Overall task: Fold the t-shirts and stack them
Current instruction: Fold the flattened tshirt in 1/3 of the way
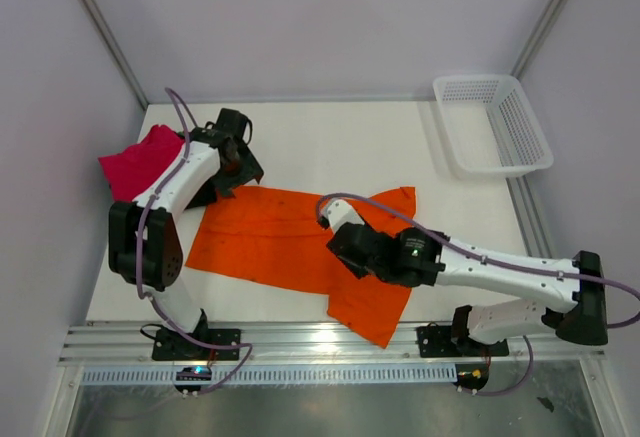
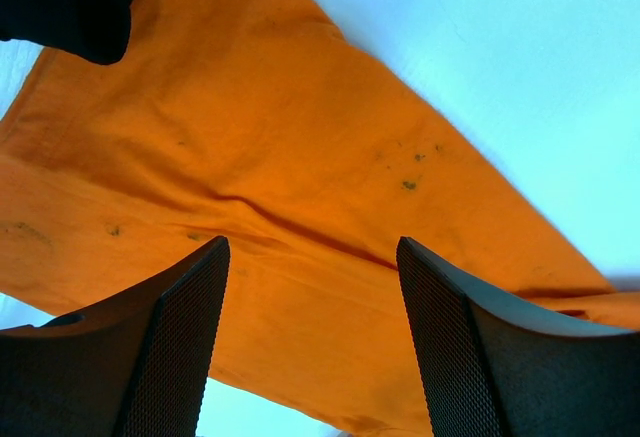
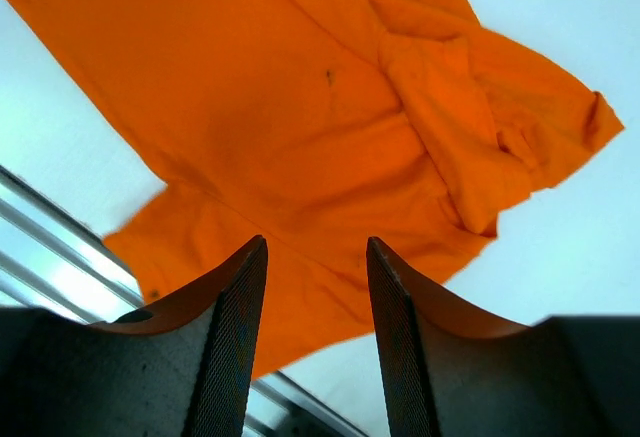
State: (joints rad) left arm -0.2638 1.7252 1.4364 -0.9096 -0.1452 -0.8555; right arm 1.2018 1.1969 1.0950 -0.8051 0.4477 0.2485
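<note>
The orange t-shirt (image 1: 265, 237) lies spread flat across the middle of the table, with one sleeve bunched up (image 3: 450, 147). A crumpled pink t-shirt (image 1: 140, 162) sits at the far left edge, beside my left arm. My left gripper (image 1: 240, 172) hovers open over the orange shirt's far left corner, with only cloth (image 2: 250, 127) below its jaws (image 2: 310, 247). My right gripper (image 1: 345, 247) hangs open above the shirt's near right part (image 3: 260, 87), nothing between its fingers (image 3: 316, 242). A dark shape (image 2: 70, 2) fills the left wrist view's top corner; I cannot tell whether it is the black t-shirt.
A white mesh basket (image 1: 525, 127) stands at the back right corner. A metal rail (image 1: 320, 342) runs along the table's near edge, partly under the orange shirt. Walls close in on both sides.
</note>
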